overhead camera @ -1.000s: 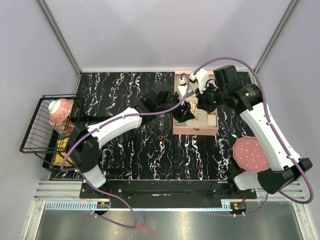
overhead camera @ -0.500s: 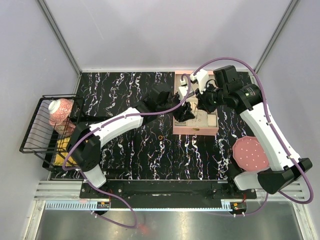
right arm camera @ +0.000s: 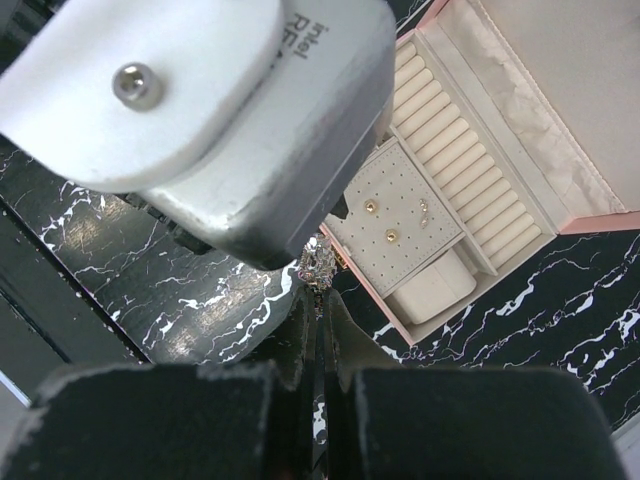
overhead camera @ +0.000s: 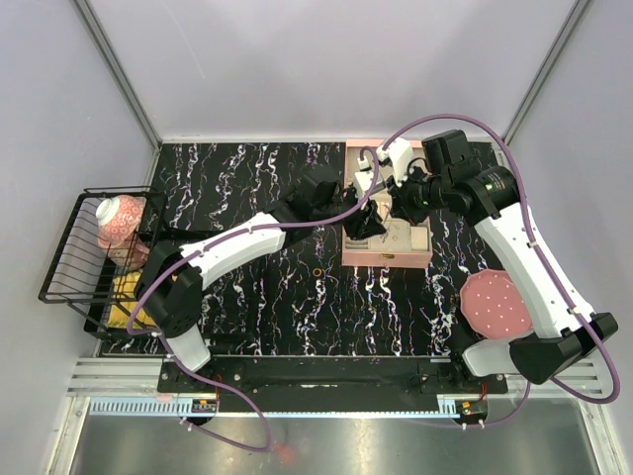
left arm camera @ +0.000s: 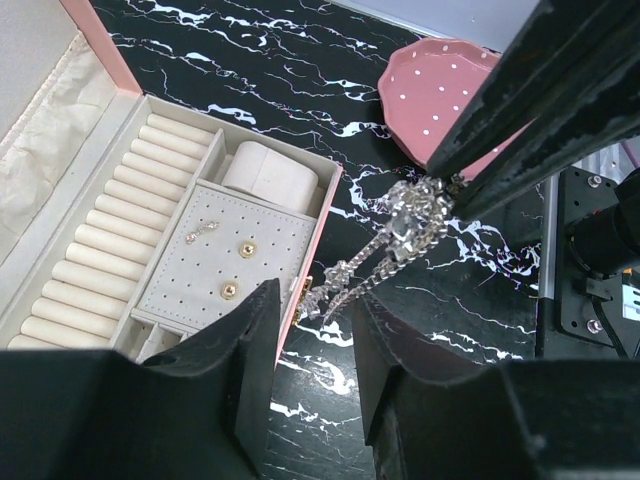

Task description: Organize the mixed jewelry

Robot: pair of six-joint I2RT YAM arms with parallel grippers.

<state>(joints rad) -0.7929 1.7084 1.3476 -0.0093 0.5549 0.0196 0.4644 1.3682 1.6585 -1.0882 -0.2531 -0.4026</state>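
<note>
A sparkling pale chain-like strand [left arm camera: 400, 235] dangles from my right gripper [left arm camera: 450, 185], which is shut on its top end [right arm camera: 318, 260]. It hangs over the open pink box [left arm camera: 316, 215]. My left gripper [left arm camera: 315, 300] is open right below, and the strand's loose tip hangs at the mouth of the gap without being pinched. From above, both grippers meet over the box's [overhead camera: 386, 257] middle, left gripper [overhead camera: 362, 224] beside right gripper [overhead camera: 382, 205]. A small gold-orange ring [overhead camera: 317, 270] lies on the table left of the box.
The box holds rows of cream ring rolls [left arm camera: 110, 235], a cushion [left arm camera: 268, 172] and a dotted pad with small gold studs [left arm camera: 246, 250]. A round pink dotted disc [overhead camera: 497, 302] lies at the right. A black wire rack [overhead camera: 89, 257] with crockery stands at the left table edge.
The left jaws have narrowed around the hanging strand's tip. The left arm has edged slightly toward the box; the right arm holds still.
</note>
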